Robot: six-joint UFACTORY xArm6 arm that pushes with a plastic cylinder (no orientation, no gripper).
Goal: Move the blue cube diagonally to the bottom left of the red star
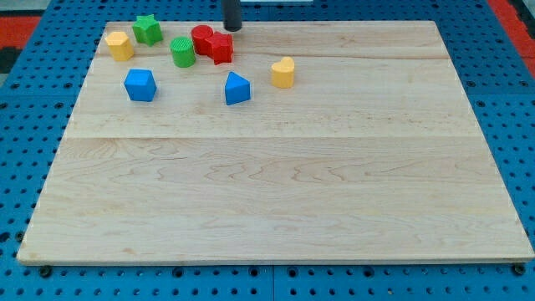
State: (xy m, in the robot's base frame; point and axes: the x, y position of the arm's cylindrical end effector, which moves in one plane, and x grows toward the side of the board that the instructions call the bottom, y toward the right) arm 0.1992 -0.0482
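A: Where the wooden desk [276, 209] fills nearly the whole view, what sits on it?

B: Eight small blocks, all bunched near the view's top left. The rest of the board is plain wood over a blue pegboard [33, 109].

A: And the arm?

B: Only a dark rod comes down at the view's top edge. My tip [231, 28] rests just above and to the right of the red star [221, 48], close but apart from it. There are no jaws on this rod, so nothing is held.

A: Where is the blue cube [140, 84]?

B: Down and to the left of the red star, well apart from it, with the green cylinder [183, 52] between them. It also lies below the yellow block [120, 45].

A: The others?

B: A red cylinder [201, 38] touches the star's left side. A green star [148, 29] sits at the top, beside the yellow block. A blue wedge-like block [236, 89] lies below the red star, and a yellow heart [283, 73] is to its right.
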